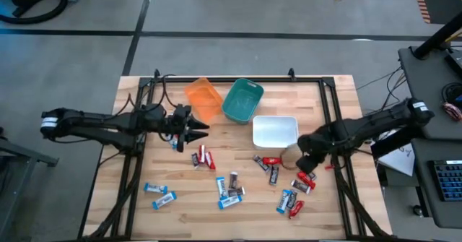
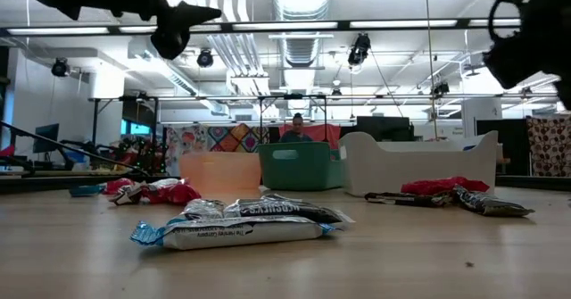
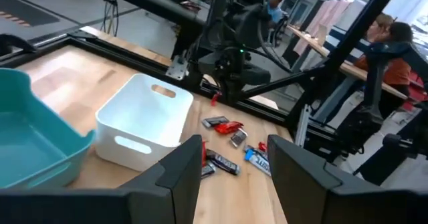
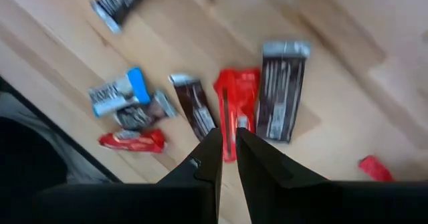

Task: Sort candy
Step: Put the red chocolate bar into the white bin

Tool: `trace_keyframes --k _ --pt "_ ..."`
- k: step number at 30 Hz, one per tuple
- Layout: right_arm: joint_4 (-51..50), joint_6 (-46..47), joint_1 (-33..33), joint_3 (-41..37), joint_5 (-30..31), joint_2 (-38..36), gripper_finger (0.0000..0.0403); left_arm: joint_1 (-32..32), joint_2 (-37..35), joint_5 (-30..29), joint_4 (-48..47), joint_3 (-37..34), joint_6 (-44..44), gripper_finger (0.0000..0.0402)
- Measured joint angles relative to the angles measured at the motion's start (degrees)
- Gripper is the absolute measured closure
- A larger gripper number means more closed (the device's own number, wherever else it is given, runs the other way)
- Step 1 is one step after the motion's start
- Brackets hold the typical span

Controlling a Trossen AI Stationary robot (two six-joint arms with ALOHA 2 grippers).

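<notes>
Risk: right gripper (image 4: 227, 144), fingers nearly closed and empty, hovers mid-frame over shiny red wrapped candy bar (image 4: 235, 107); neighbouring dark brown bar (image 4: 281, 90) could get snagged. Left gripper (image 3: 231, 160) half-open, empty.

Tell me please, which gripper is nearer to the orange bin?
The left. The left gripper hovers just beside the orange bin, toward the table's front. The right gripper is far across, beyond the white bin.

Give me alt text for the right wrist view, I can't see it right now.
The right gripper points down at the wooden table, fingers nearly shut with a red candy beyond the tips. Dark brown bars flank it; a blue-and-white bar lies farther off.
</notes>
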Motion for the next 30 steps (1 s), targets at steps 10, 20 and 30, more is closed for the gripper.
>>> trace_keyframes --k 10,20,30 --pt "-0.2 7.0 15.9 5.1 12.2 5.8 0.0364 -10.0 0.2 -9.4 -0.2 0.0 0.0 0.0248" --pt "0.1 8.1 17.9 9.2 12.2 15.2 0.0322 -14.6 1.0 -12.6 0.1 0.0 1.4 0.0248" --pt "0.1 7.5 18.0 9.9 11.8 22.1 0.0236 -14.6 1.5 -13.9 1.6 0.0 2.2 0.0248"
